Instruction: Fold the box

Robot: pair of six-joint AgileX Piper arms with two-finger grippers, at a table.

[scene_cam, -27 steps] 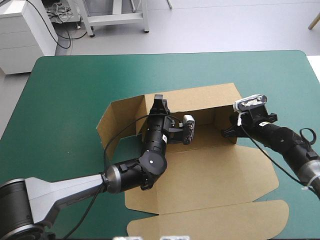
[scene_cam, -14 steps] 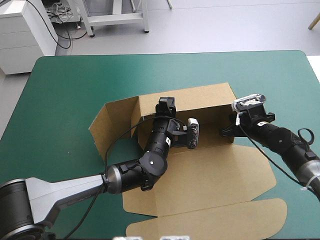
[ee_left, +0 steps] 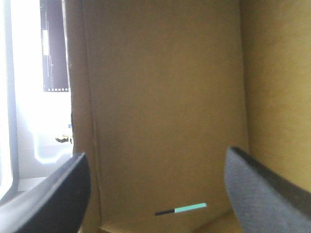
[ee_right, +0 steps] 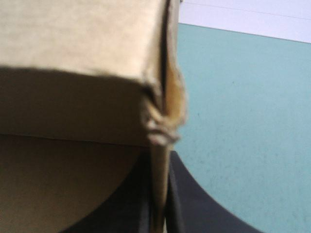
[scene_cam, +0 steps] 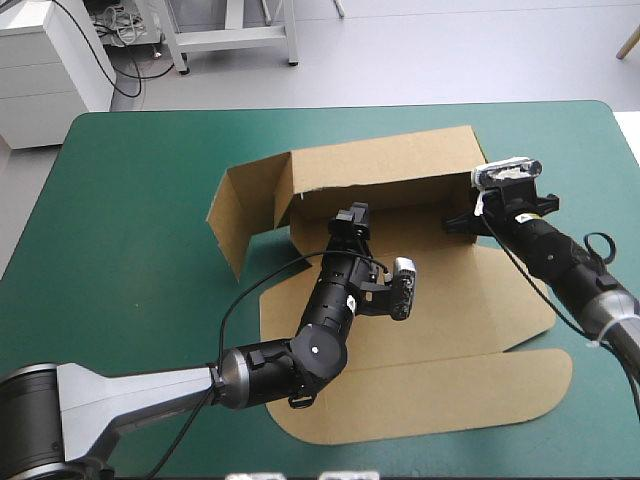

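Pinching the box (scene_cam: 400,175) at its far right corner with the right tool (ee_right: 159,194). Holding the left tool (ee_left: 155,160) wide open inside, gripping nothing. Resting in the middle of the counter (scene_cam: 130,200), back wall up, front flaps lying flat.

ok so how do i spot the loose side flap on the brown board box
On the teal-green table cover lies a brown cut-board box, mostly flat, its far wall standing. The side flap angles out from that wall's left end, upright. Unlike the right end, pinched by the right gripper, nothing holds it.
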